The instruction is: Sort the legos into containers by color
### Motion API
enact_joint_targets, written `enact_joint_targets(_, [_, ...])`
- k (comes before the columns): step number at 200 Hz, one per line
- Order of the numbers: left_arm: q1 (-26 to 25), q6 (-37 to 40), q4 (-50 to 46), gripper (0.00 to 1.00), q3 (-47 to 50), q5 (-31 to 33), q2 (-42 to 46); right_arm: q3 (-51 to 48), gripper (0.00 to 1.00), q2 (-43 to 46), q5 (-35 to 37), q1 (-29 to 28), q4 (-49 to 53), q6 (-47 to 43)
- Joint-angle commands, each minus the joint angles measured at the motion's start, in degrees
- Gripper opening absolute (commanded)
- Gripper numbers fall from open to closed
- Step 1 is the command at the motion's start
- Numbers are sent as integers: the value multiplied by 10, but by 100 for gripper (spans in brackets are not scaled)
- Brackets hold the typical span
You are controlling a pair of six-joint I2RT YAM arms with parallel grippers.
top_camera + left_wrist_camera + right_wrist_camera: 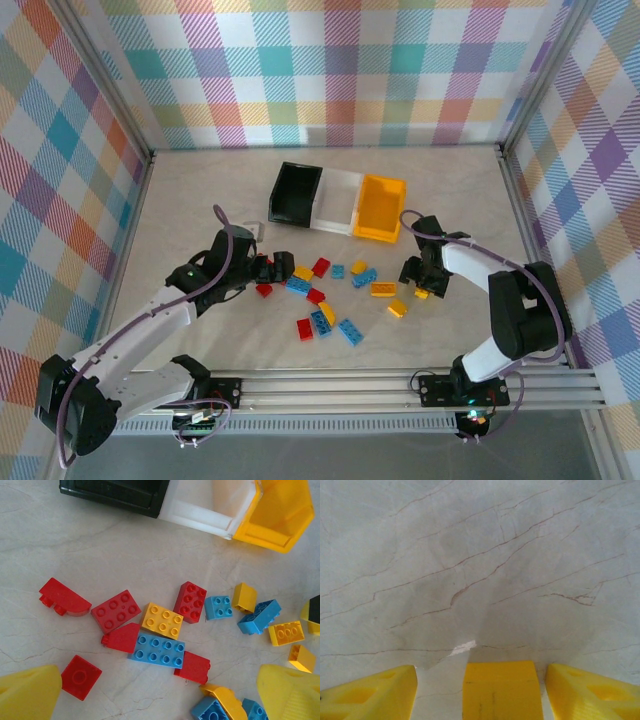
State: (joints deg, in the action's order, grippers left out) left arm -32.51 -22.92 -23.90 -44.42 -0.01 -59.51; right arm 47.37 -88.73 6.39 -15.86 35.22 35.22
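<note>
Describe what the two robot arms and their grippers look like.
Both the left arm and right arm have white links joined by black joints, each trailed by a looping purple-grey cable. The left gripper and right gripper are black bodies with chunky yellow fingers.

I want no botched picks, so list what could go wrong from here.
1. The plain yellow brick sits off-centre in the right claw, nearer one finger than the other; closing could shove or twist it instead of clamping it squarely.
2. Below the open left claw, the long blue brick touches a red brick and a studded yellow brick; a grab there may drag or pinch two colours at once.
</note>
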Motion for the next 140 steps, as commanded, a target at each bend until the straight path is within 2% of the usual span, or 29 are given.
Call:
enact_joint_targets(1, [-3, 1, 5, 100, -1, -5, -4, 15, 64, -7, 22, -4, 25, -16])
enact_joint_targets(31, [-3, -3, 7, 100, 1, -5, -4, 15, 61, -15, 21, -6, 28, -21])
enact_joint_targets(84, [-3, 0, 3, 100, 7, 4, 3, 13, 43, -14, 18, -9, 30, -21])
enact_joint_targets(140, [-3, -5, 10, 100, 12, 0, -5, 14, 31, -1, 23, -15, 36, -19])
